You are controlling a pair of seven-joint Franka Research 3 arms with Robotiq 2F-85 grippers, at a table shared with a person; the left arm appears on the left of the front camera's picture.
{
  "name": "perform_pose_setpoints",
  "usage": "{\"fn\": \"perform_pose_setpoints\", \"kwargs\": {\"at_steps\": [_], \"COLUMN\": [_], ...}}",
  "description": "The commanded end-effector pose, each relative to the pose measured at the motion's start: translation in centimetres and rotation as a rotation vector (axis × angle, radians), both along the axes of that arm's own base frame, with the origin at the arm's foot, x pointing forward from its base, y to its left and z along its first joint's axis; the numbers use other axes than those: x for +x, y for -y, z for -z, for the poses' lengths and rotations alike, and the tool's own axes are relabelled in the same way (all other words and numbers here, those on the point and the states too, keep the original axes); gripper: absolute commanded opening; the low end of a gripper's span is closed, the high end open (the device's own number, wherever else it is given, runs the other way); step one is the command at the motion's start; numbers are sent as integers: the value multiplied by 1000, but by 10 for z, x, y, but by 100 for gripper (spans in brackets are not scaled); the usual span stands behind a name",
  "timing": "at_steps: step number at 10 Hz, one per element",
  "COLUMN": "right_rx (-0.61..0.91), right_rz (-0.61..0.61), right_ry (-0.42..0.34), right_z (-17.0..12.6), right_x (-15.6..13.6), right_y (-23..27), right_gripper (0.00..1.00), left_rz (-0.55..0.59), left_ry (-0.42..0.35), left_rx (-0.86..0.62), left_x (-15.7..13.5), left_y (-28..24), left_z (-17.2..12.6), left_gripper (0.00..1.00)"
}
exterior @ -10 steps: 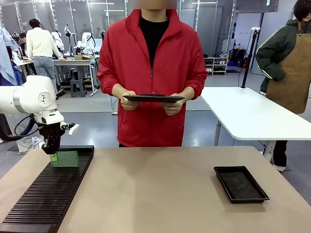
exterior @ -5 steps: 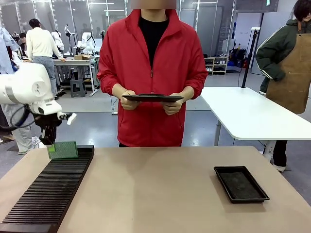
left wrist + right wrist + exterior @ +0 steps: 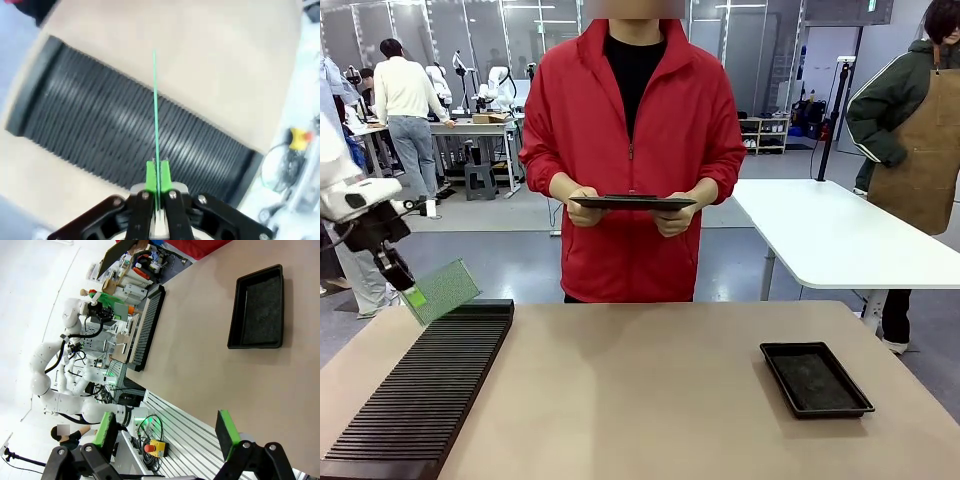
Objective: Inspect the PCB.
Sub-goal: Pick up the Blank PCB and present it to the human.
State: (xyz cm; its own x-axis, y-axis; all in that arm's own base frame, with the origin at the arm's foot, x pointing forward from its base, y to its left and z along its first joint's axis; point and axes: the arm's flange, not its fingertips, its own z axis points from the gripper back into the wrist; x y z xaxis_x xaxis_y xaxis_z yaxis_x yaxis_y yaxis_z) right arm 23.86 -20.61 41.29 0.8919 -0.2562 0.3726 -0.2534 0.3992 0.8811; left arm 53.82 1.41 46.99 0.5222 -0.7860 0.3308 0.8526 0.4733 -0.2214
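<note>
Ribbed black rack (image 3: 420, 395) runs from near edge to far along the left side of the table (image 3: 640, 400). Shallow black tray (image 3: 815, 378) sits at right, well apart from it. Right gripper (image 3: 166, 432): 2 fingers spread wide, nothing between them. Left gripper (image 3: 408, 292): fingers pinched tight on the lower left edge of the PCB (image 3: 442, 290), held tilted in the air over the rack's far end. Beyond the table, 1 person in red holds a flat dark panel (image 3: 633, 202) level in both hands.
</note>
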Motion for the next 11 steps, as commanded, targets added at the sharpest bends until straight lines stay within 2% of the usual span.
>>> {"fn": "perform_pose_setpoints", "kwargs": {"at_steps": [1,2,3,4,8,9,10,11], "right_rx": [5,5,5,5,5,5,5,5], "right_rz": [-4,-4,-4,-4,-4,-4,-4,-4], "right_ry": [27,27,27,27,27,27,27,27], "right_z": [-1,-1,-1,-1,-1,-1,-1,-1], "right_x": [0,0,0,0,0,0,0,0], "right_y": [2,2,2,2,2,2,2,2], "right_gripper": [100,100,100,100,100,100,100,100], "left_rz": [-107,-106,-18,-103,-95,-146,-185,-245], "left_ry": [18,13,66,-44,-25,-184,-306,-377], "left_rx": [-161,-183,-83,-157,-156,-355,-570,-679], "left_x": [-24,-28,-31,-19,-24,-12,4,19], "left_y": [1,4,7,-3,-2,6,8,8], "left_z": [25,32,31,30,35,23,17,19], "left_gripper": [0,0,0,0,3,3,3,3]}}
